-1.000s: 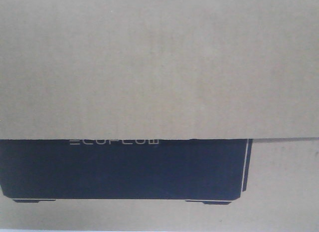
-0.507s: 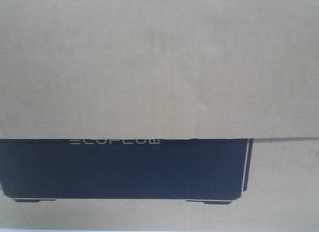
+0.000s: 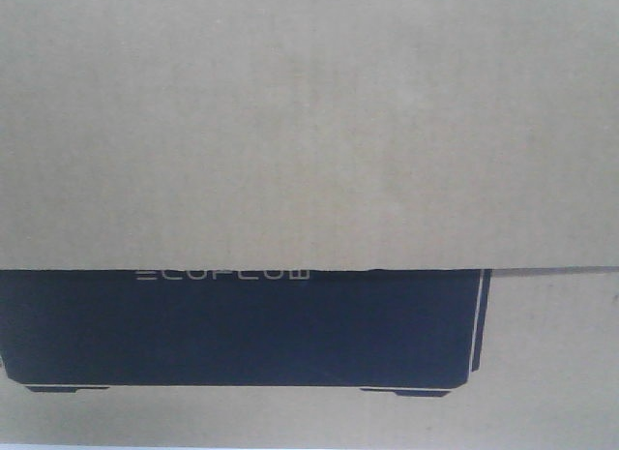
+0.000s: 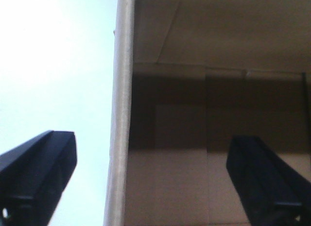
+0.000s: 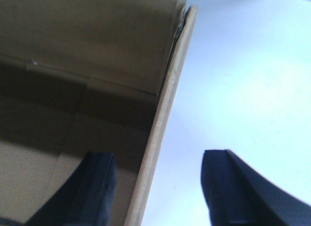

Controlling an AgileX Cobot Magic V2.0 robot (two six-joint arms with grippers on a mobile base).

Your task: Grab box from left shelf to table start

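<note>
The brown cardboard box (image 3: pixel 309 131) fills the front view, with its black silhouette print (image 3: pixel 242 329) and pale ECOFLOW lettering low on the near face. In the left wrist view my left gripper (image 4: pixel 150 141) is open and straddles the box's left wall (image 4: pixel 121 114), one finger (image 4: pixel 39 172) outside over the white table (image 4: pixel 53 65) and the other finger (image 4: pixel 257 177) inside the box. My right gripper (image 5: pixel 159 157) is open too, astride the right wall (image 5: pixel 165 114), with one finger (image 5: pixel 92 187) inside. The left shelf is out of view.
The box blocks nearly the whole front view; only a thin pale strip (image 3: pixel 39 446) shows at the bottom edge. White table surface (image 5: pixel 243 80) lies outside the box's right wall. The box's inside (image 4: pixel 170 187) is shadowed and bare.
</note>
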